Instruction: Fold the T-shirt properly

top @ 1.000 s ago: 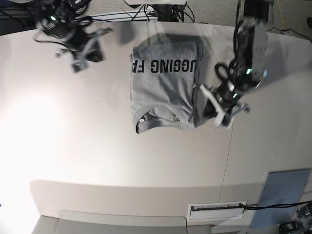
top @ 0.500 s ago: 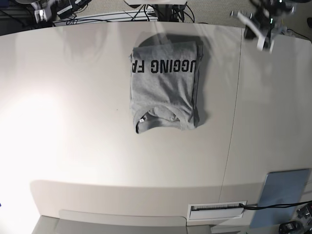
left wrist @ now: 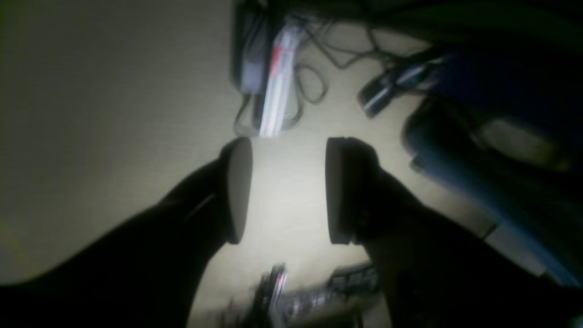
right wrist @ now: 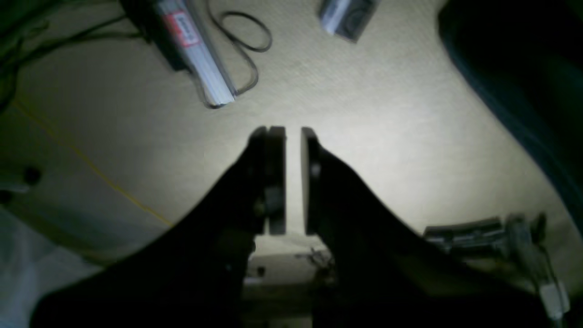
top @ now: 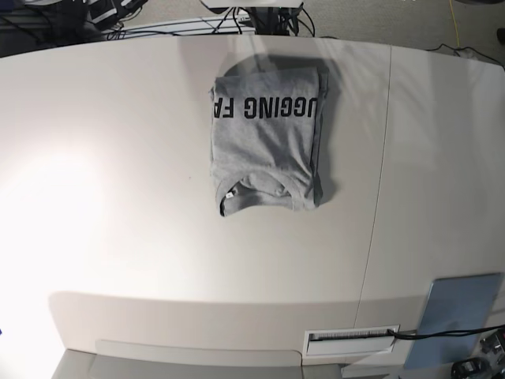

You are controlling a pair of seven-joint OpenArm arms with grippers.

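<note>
The heather-grey T-shirt [top: 267, 140] lies folded into a compact rectangle at the back middle of the white table [top: 118, 197]. Black block lettering runs across its far part and the collar faces the near edge. Neither arm shows in the base view. The left wrist view shows my left gripper [left wrist: 287, 191] open and empty, over carpet floor off the table. The right wrist view shows my right gripper [right wrist: 293, 180] empty, its jaws almost together with only a thin gap, also over the floor. The T-shirt is out of both wrist views.
A flat blue-grey pad [top: 458, 316] lies at the table's near right corner, beside a white slotted panel [top: 351, 339]. A seam [top: 380, 197] runs down the table's right part. Cables and a power strip [left wrist: 278, 77] [right wrist: 196, 59] lie on the floor behind the table.
Both arms have pulled back from the table and left the base view; one of them drew back from beside the shirt's right edge. The T-shirt has not moved.
</note>
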